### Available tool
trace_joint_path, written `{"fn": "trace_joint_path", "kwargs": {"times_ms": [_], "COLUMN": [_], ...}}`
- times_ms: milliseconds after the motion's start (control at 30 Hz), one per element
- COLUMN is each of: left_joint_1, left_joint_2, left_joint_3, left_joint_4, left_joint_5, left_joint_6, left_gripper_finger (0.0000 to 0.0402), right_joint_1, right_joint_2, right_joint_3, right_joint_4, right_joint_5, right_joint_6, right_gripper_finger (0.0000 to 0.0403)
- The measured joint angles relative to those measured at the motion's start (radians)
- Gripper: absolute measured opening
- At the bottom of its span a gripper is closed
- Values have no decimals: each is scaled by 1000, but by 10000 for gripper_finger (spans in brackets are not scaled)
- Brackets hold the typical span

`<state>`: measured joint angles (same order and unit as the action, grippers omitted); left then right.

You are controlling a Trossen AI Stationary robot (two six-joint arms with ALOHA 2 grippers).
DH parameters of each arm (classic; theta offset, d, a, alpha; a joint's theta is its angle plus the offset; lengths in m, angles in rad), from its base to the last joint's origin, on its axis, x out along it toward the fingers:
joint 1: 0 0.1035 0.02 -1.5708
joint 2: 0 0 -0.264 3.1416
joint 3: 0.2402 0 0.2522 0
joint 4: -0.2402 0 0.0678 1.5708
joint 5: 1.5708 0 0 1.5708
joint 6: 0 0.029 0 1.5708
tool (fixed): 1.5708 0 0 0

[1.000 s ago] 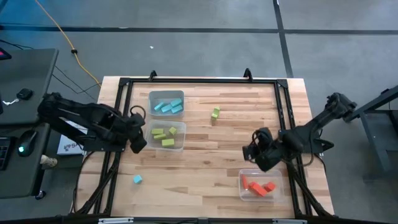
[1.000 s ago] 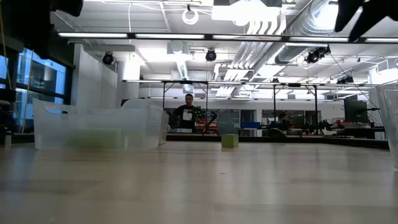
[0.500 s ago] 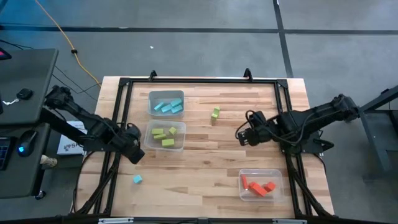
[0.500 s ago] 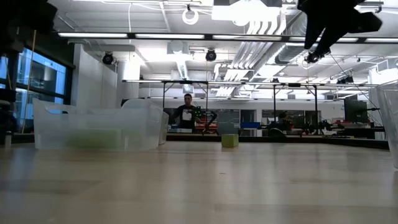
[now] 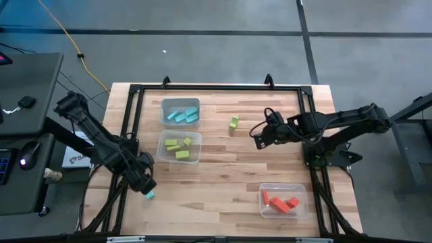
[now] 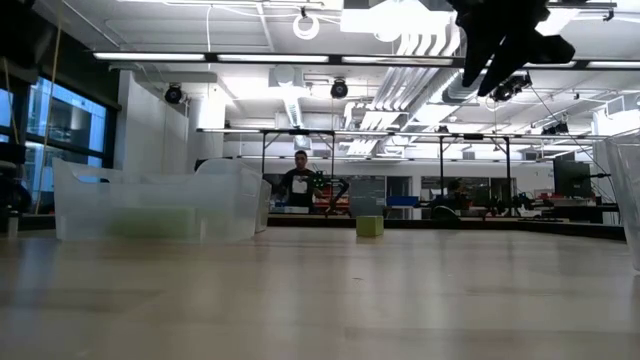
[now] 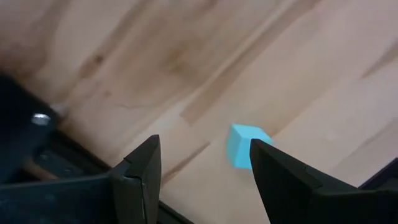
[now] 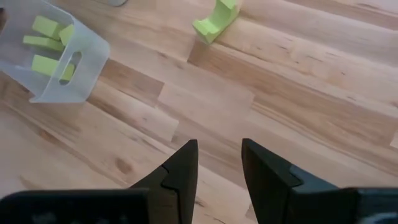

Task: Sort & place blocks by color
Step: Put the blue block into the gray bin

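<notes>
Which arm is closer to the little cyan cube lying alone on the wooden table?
Left. The left gripper hovers right over the cyan cube; the right gripper is far across the table, nearer the loose green block.

a lone cyan cube (image 5: 149, 195) lies flat on the bare wood near the table's front left corner, well apart from the rest. a lime green arch-shaped block (image 5: 233, 123) stands alone on the wood in the middle of the table's far half; it shows a curved notch in one side. several cyan blocks (image 5: 182, 115) lie jumbled in the far clear bin, several lime green blocks (image 5: 178, 147) in the bin just in front of it, and three red-orange blocks (image 5: 280, 202) in the front right bin.
</notes>
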<state>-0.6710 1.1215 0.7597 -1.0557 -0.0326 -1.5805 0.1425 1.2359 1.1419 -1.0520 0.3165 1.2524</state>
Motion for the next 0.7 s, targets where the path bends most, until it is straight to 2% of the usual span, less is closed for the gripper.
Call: {"fn": "trace_joint_path", "kwargs": {"times_ms": [267, 500, 700], "left_joint_1": [-51, -77, -87], "left_joint_2": [107, 195, 257], "left_joint_3": [0, 0, 0], "left_joint_4": [147, 210, 274], "left_joint_5": [5, 55, 56], "left_joint_6": [-20, -44, -43], "left_gripper_finger": [185, 185, 185], "right_joint_1": [-46, -64, -66], "right_joint_2": [0, 0, 1], "right_joint_3": [0, 0, 0], "right_joint_4": [58, 93, 97], "right_joint_5": [-37, -40, -40], "right_joint_6": [-77, -110, -135], "right_gripper_finger": [114, 114, 114]}}
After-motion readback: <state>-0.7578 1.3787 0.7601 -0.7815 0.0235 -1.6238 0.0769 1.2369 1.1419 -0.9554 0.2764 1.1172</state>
